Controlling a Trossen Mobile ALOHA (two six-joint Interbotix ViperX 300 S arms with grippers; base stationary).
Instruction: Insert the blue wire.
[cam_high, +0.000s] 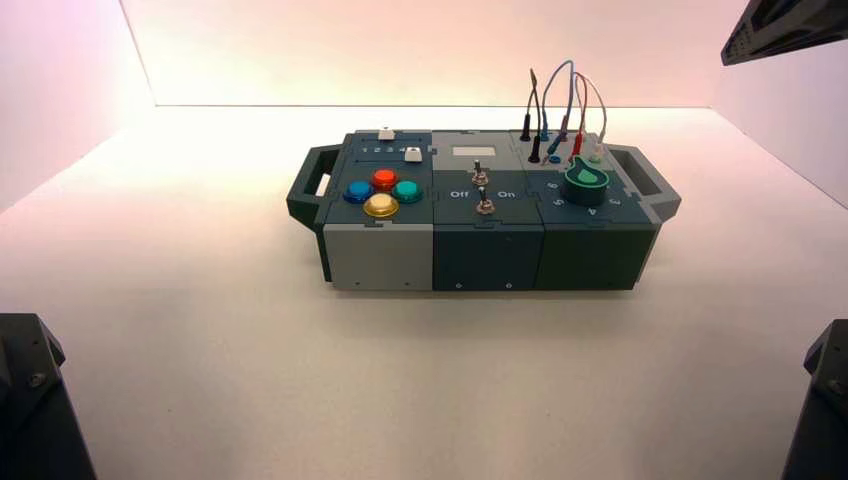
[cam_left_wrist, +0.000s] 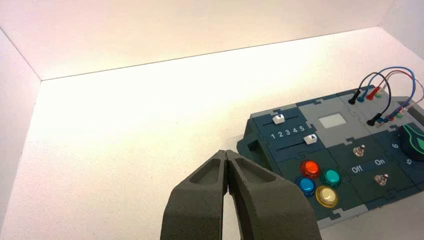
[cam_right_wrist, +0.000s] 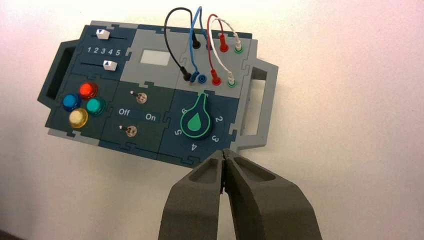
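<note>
"Pale walls (cam_high: 420, 50), washed almost white by glare, meet a smooth, matte table (cam_high: 200, 380). What's cut off?"

"In the high view, the right end effector (cam_right_wrist: 224, 151) is a dark, angular wedge in the upper right, clipped by the frame's edge. Its fingers are closed, tips together, well apart from the box (cam_high: 485, 210)"

"And the left end effector (cam_left_wrist: 225, 152)?"

"Outside the high view; its own wrist view shows it closed too, with tapered, dull black fingers. Dark pieces (cam_high: 35, 400) cut by the frame's lower left and lower right corners are hard to identify"

"Where's the blue wire (cam_right_wrist: 191, 45)?"

"Right of the frame's centre, towards the top. Its thin, glossy loop arches over the back right of the box. One plug stands in the rear blue socket; the other leans loose between the front black plug (cam_right_wrist: 185, 74) and the round front blue socket (cam_right_wrist: 202, 78). Overlapping loops partly hide it in the high view"

"Anything else there?"

"Bendy black (cam_right_wrist: 167, 42), red (cam_right_wrist: 209, 40) and white (cam_right_wrist: 214, 40) leads, each plugged in at both ends. Just in front sits a chunky round knob (cam_right_wrist: 196, 123), dark with a green teardrop; domed, shiny buttons (cam_high: 384, 193) cluster at the box's front left"
</note>
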